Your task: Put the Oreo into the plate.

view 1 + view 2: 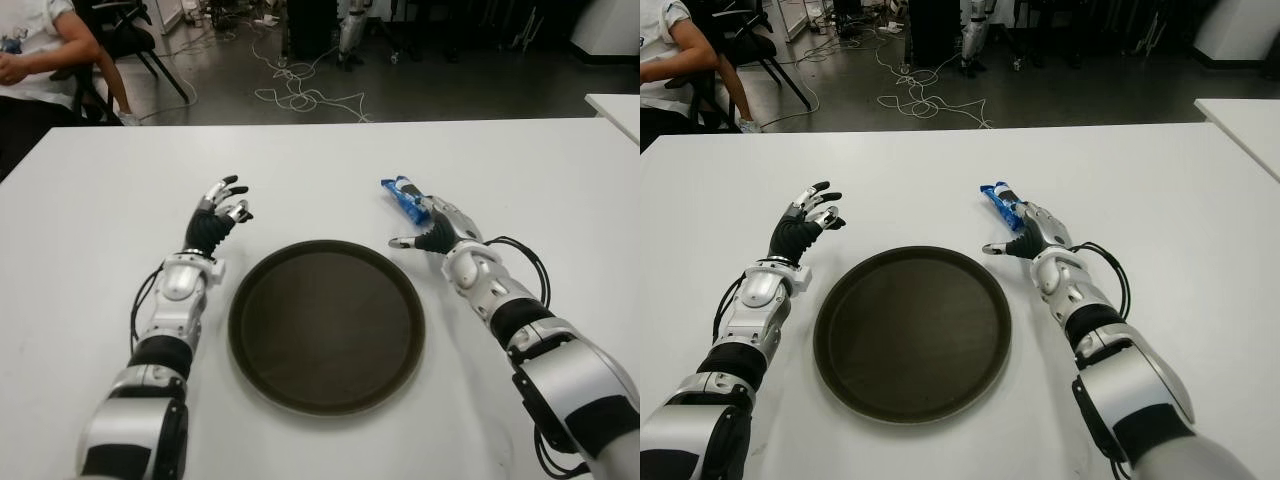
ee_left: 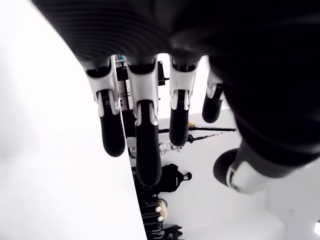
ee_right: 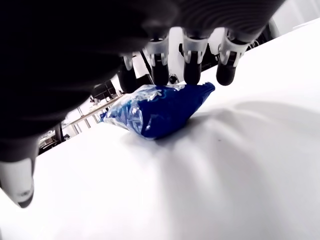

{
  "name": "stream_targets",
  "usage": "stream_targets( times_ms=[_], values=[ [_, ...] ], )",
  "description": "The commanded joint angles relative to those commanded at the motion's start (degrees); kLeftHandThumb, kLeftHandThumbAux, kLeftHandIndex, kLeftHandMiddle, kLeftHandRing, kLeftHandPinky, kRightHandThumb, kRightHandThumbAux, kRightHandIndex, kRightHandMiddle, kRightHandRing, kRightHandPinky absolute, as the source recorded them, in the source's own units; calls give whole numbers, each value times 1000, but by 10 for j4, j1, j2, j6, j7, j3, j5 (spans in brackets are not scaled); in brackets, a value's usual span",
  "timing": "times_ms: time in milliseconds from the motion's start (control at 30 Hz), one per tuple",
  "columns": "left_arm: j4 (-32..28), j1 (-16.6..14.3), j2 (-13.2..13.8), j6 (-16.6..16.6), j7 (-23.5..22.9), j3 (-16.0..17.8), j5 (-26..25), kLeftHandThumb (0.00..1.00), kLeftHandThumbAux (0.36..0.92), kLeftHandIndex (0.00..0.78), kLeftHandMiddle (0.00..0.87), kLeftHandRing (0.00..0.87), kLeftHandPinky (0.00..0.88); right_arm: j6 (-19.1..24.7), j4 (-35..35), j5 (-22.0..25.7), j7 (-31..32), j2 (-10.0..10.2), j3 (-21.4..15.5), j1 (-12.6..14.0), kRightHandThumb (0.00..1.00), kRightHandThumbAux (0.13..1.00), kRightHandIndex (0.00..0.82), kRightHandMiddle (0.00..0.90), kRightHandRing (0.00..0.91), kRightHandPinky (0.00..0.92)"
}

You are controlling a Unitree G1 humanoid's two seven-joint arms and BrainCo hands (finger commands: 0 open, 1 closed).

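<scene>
A blue Oreo packet (image 1: pixel 403 197) lies on the white table (image 1: pixel 520 180), just beyond the right rim of the round dark brown plate (image 1: pixel 325 330). My right hand (image 1: pixel 417 224) hovers over the packet's near end, open, with its fingers (image 3: pixel 192 70) stretched over the wrapper (image 3: pixel 155 110) and its thumb (image 1: pixel 398 242) sticking out toward the plate. The packet rests on the table and is not clasped. Left of the plate, my left hand (image 1: pixel 226 203) is raised, open and holding nothing. There is nothing on the plate.
A seated person (image 1: pixel 30 50) and a chair (image 1: pixel 135 35) are past the table's far left corner. Cables (image 1: pixel 300 95) lie on the floor behind the table. Another white table's corner (image 1: pixel 615 105) shows at the far right.
</scene>
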Motion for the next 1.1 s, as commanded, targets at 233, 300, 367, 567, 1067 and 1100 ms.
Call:
stream_targets(
  times_ms=[233, 300, 367, 567, 1067, 1100],
  values=[
    [3, 0, 0, -2, 6, 0, 1, 1000, 646, 151, 224, 456, 318, 1, 1, 0, 1, 1, 3, 1, 0, 516, 0, 0, 0, 0],
    [3, 0, 0, -3, 7, 0, 2, 1000, 646, 149, 223, 456, 320, 2, 1, 0, 2, 1, 3, 1, 0, 512, 0, 0, 0, 0],
    [3, 0, 0, -3, 8, -1, 2, 1000, 646, 148, 222, 456, 323, 2, 3, 0, 4, 1, 4, 1, 0, 510, 0, 0, 0, 0],
    [5, -1, -1, 0, 6, 1, -1, 1000, 646, 145, 226, 454, 324, 2, 9, 2, 10, 2, 3, 0, 0, 517, 0, 0, 0, 0],
    [9, -2, -3, -6, 8, 1, -1, 1000, 645, 144, 232, 453, 323, -5, 16, 1, 3, 2, 3, 0, 0, 557, 0, 0, 0, 0],
    [9, -2, -3, -6, 8, 1, -1, 1000, 645, 144, 231, 453, 326, -6, 16, 1, 2, 2, 4, 0, 0, 558, 0, 0, 0, 0]
  ],
)
